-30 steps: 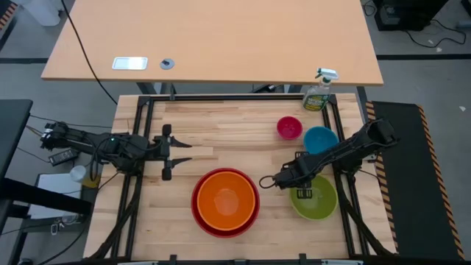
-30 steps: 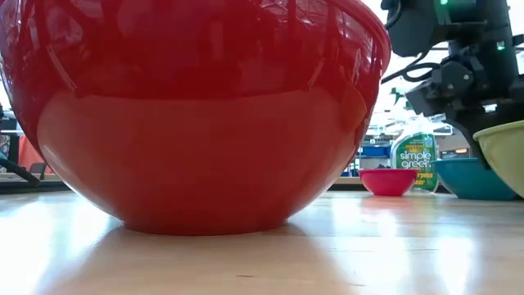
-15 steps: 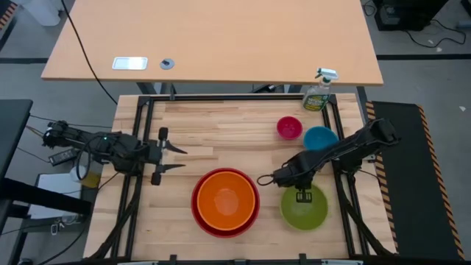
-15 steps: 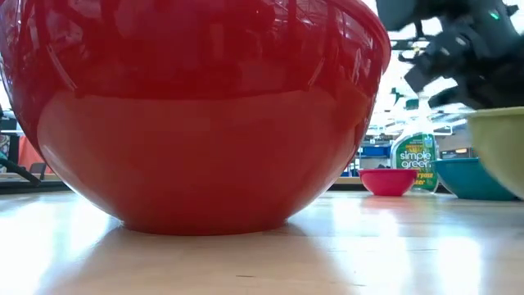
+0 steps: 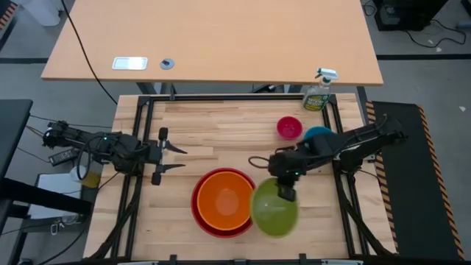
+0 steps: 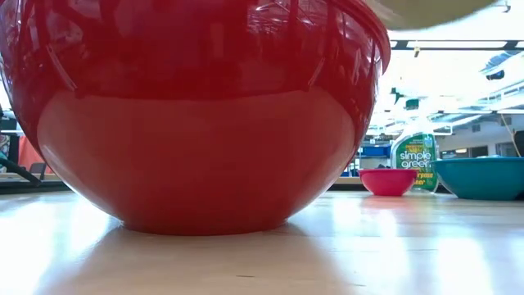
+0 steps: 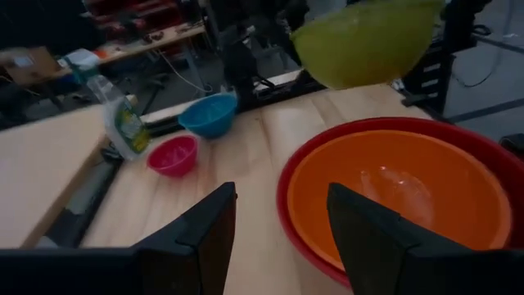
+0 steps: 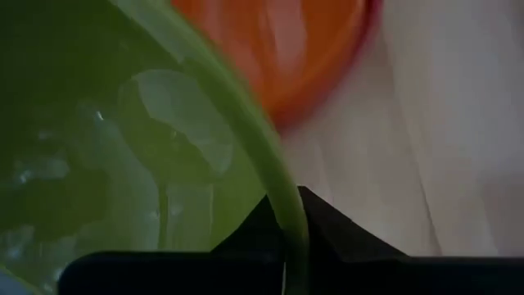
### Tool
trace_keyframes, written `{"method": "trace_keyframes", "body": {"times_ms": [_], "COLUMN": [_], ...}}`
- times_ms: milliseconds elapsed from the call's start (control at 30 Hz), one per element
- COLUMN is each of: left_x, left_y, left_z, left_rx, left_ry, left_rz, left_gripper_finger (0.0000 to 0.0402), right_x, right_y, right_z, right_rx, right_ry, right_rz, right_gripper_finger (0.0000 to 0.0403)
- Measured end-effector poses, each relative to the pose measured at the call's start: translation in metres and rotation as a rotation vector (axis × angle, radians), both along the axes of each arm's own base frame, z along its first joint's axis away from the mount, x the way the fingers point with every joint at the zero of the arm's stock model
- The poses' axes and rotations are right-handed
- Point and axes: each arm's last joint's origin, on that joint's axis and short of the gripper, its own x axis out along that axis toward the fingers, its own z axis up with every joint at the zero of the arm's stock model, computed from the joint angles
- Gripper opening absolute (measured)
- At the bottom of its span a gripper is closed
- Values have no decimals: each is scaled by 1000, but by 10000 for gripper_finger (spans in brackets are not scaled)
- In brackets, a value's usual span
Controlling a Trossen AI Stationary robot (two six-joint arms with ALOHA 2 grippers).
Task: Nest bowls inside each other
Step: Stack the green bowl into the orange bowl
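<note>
The lime green bowl (image 5: 274, 210) hangs in the air just right of the red bowl (image 5: 200, 221), with my right gripper (image 5: 285, 193) shut on it. The red bowl stands on its base on the table and the orange bowl (image 5: 224, 201) sits nested in it. The blue bowl (image 5: 320, 133) and the small pink bowl (image 5: 289, 127) stand on the table at the far right. In the low view only the green bowl's underside (image 6: 434, 10) shows, high above the table. My left gripper (image 5: 168, 157) waits open at the left, pointing toward the bowls. My right gripper pinches the green bowl's rim (image 8: 282, 209), one finger inside the bowl (image 8: 246, 233) and one outside (image 8: 327, 225). It comes slanting down from above onto the rim's far side. The bowl hangs lifted clear of the table, tilted, beside the red bowl.
A green spray bottle (image 5: 318, 92) stands at the far right corner, behind the pink bowl. A black frame (image 5: 221, 97) runs round the wooden table. A larger desk (image 5: 213, 44) lies beyond the far edge. Bare wood lies between my left gripper and the red bowl.
My right gripper has risen and gone toward the table's left edge, tipping as it went. The green bowl, on the table a second ago, is lifted clear and carried from the near right toward the red and orange bowls.
</note>
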Motion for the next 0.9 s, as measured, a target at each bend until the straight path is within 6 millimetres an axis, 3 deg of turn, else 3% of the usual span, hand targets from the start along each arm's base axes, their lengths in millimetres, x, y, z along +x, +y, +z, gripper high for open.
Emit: {"method": "trace_keyframes", "body": {"times_ms": [167, 267, 600, 900], "left_x": [-3, -10, -25, -25], "left_y": [4, 7, 11, 11], "left_z": [9, 15, 18, 16], "left_rx": [29, 5, -39, -44], "left_ry": [-95, -151, -186, -163], "left_rz": [112, 129, 134, 135], "left_gripper_finger": [196, 196, 196, 196], "right_x": [40, 64, 129, 147], "right_y": [-1, 2, -10, -10], "right_z": [11, 5, -44, -82], "right_rx": [36, 35, -193, -192], "right_ry": [-345, -415, -107, 135], "right_rz": [-58, -41, -130, 5], "right_gripper_finger": [25, 24, 24, 28]}}
